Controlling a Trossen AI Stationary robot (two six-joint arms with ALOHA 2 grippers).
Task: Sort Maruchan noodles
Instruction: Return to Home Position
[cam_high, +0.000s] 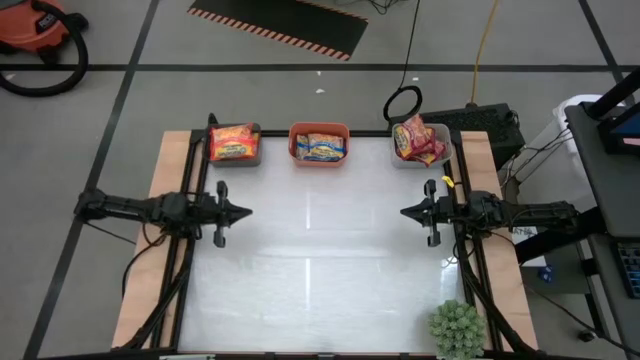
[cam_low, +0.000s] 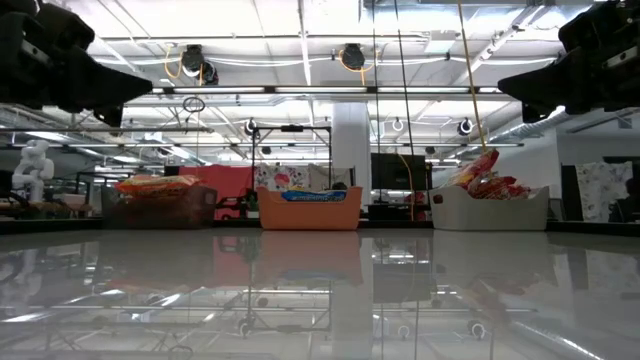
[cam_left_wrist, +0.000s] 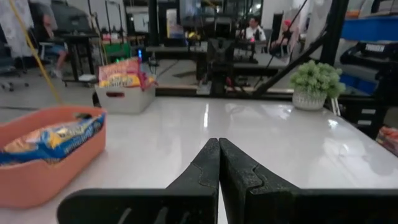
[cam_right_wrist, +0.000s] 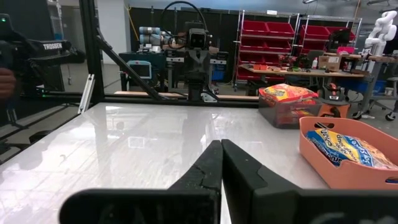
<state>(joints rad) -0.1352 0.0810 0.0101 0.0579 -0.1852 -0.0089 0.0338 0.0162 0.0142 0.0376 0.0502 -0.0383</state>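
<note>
Orange noodle packs (cam_high: 232, 143) lie in the black bin (cam_low: 160, 212), the leftmost of three bins along the table's far edge. Next to it, the blue noodle packs (cam_high: 320, 148) rest in the orange bin (cam_low: 310, 215). Farther right, the red noodle packs (cam_high: 420, 140) are heaped in the gray bin (cam_low: 490, 212), with one packet tilted up above the rim. No loose packet shows on the white tabletop (cam_high: 320, 270), and each bin appears to hold a single colour, so the sorting itself looks finished.

The left gripper (cam_high: 243, 211) hangs above the table near its left edge and points inward. Its fingers are pressed together with nothing between them. Opposite, the right gripper (cam_high: 407, 212) mirrors it from the right side, also closed and empty. Both are well apart from the bins. A potted green plant (cam_high: 458, 328) stands at the near right corner, away from the work. All that seems left is for the arms to settle into their rest pose. Since they sit level and symmetric, that is probably nearly done.
</note>
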